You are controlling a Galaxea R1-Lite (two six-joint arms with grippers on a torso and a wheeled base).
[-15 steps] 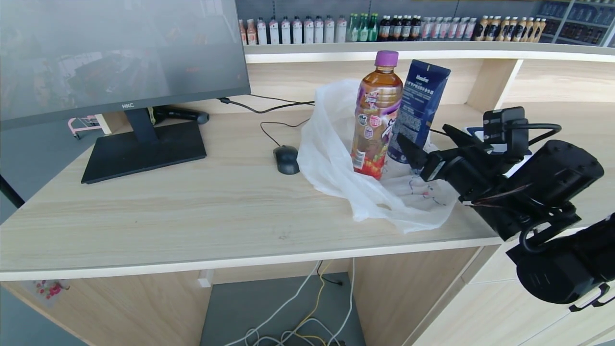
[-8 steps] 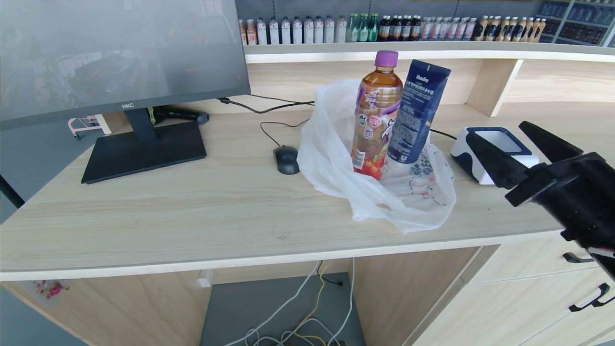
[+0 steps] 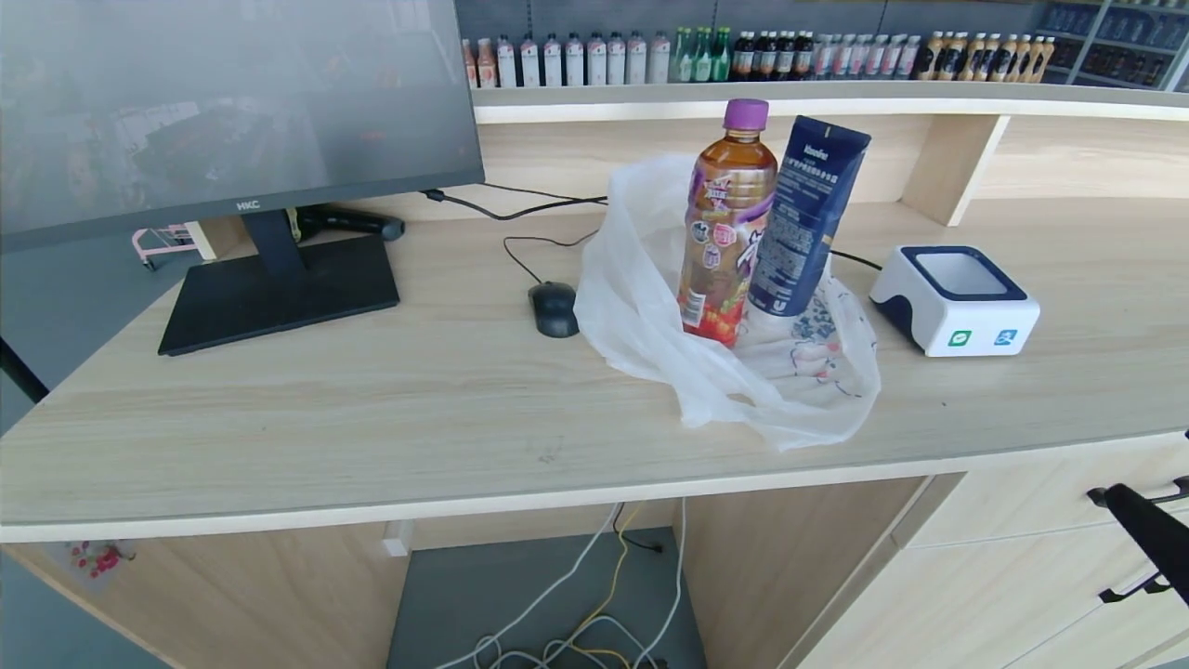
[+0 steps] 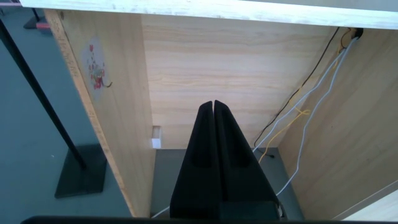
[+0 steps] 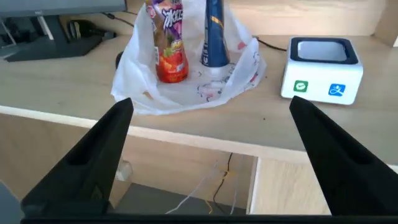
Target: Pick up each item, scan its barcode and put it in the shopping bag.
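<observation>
Pale wood tabletop (image 3: pixel 372 409) in a shop, drinks shelf (image 3: pixel 743 56) behind. Monitor (image 3: pixel 232 102) at the robot's left, mouse (image 3: pixel 555 308) just beside the shopping bag (image 3: pixel 641 325). White plastic bag lies slumped open near mid-tabletop; a bottle (image 3: pixel 729 223) with a purple cap and a blue pouch (image 3: pixel 808 214) stand upright in its mouth, touching each other. Scanner (image 3: pixel 957 302) sits near the bag on the robot's right, nothing on it. Right tool (image 5: pixel 211 102) hangs in front of the tabletop's front edge, about level with it, fingers spread wide, holding nothing. Left tool (image 4: pixel 214 109) is low beside the wooden side panel, fingers pressed together, nothing between them. Judgement: both items seen are bagged, so the bagging step looks done. Any next move would need another unscanned item, then a move of the right tool in over the edge, keeping away from the tall, easily tipped bottle.
</observation>
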